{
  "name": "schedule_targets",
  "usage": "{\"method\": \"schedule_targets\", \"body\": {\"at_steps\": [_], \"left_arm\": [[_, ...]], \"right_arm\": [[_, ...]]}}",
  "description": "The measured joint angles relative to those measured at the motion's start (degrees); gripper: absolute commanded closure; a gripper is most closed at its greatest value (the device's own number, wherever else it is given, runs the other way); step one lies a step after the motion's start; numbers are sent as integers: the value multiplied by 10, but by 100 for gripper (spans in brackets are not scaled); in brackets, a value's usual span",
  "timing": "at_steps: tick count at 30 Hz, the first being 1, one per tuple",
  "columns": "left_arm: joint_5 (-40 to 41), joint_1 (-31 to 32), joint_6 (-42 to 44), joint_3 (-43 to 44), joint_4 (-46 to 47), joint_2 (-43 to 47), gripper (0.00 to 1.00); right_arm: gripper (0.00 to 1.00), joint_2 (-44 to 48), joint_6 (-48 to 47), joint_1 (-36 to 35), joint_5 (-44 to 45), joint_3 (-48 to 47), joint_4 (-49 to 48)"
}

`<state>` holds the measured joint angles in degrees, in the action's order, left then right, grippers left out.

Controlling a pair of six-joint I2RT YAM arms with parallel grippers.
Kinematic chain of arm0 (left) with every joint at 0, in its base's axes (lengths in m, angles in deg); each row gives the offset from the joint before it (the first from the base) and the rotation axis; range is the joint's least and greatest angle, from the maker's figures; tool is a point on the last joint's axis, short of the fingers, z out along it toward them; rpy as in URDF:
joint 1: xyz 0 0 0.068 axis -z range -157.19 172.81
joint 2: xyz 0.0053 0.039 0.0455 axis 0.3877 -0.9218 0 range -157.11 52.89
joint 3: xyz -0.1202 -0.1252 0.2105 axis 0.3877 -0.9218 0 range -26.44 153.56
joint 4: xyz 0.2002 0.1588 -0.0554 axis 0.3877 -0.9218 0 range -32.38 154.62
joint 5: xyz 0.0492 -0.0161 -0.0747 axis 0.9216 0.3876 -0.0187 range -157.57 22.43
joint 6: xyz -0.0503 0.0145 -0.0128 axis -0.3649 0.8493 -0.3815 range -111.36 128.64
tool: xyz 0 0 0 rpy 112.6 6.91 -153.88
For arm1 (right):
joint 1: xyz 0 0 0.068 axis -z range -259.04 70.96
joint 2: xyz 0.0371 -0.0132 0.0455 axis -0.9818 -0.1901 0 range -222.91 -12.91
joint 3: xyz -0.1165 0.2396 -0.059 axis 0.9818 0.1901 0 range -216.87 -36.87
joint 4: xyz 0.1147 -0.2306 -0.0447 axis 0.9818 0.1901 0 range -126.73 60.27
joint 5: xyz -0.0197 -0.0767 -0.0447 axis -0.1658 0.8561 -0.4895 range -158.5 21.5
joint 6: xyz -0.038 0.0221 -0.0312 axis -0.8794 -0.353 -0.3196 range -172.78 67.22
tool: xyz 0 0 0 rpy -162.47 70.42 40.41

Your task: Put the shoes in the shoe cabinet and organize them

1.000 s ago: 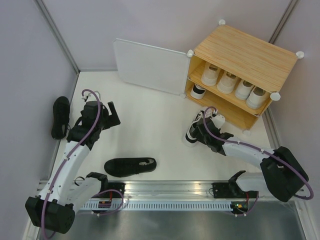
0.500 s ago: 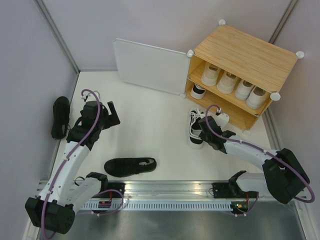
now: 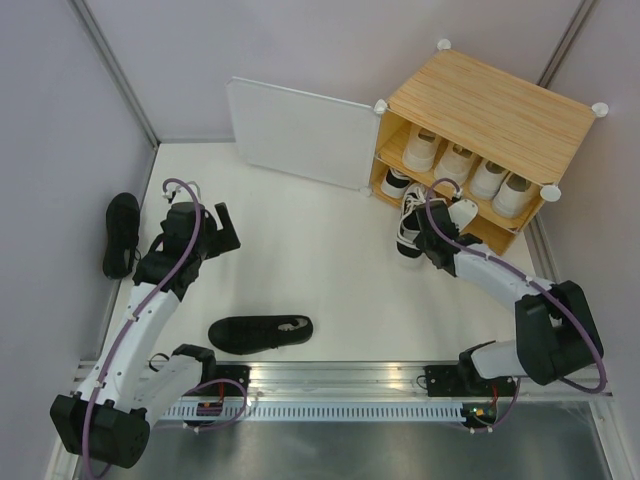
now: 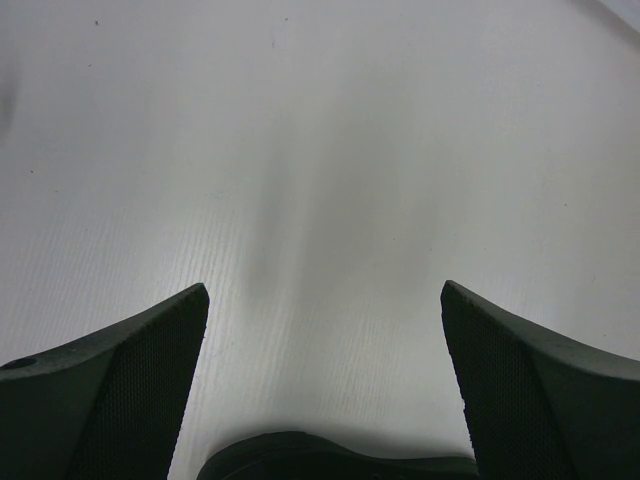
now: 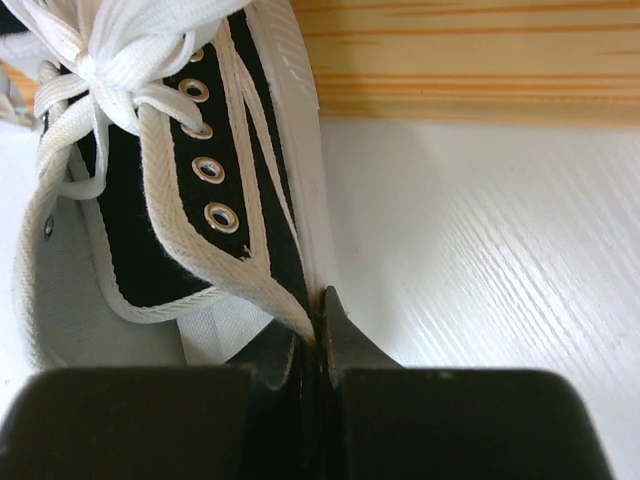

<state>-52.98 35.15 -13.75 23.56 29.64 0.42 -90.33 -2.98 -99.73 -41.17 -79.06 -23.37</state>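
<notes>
- While its jaws are pinched tight on the collar edge of a black-and-white shoe (image 5: 170,210), right gripper (image 5: 322,312) holds it just before the shoe cabinet (image 3: 490,108), lower shelf.
- Left gripper (image 4: 325,300): jaws spread wide, above white table (image 3: 320,265).
- Cabinet, door (image 3: 295,130) open: four pale shoes (image 3: 458,160) on upper shelf, one black-trimmed shoe (image 3: 397,183) on lower.
- Two black shoes (image 3: 260,332): on table, near left arm.

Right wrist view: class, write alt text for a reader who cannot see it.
The right gripper, shut, pinches the side edge of a black shoe with white trim and laces. The wooden cabinet edge runs across the top, with white table on the right.
</notes>
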Motion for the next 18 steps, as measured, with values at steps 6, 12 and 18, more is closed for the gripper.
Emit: {"method": "schedule_targets", "body": {"at_steps": [6,12,18], "left_arm": [[0,0,0,0,0,0,0],[1,0,3,0,0,0,0],[2,0,5,0,0,0,0]], "right_arm": [[99,-56,-1,24,2,-32,-23],[99,-109,2,43,14,-50,-49],[76,-126,7,48,20,-58,-71]]}}
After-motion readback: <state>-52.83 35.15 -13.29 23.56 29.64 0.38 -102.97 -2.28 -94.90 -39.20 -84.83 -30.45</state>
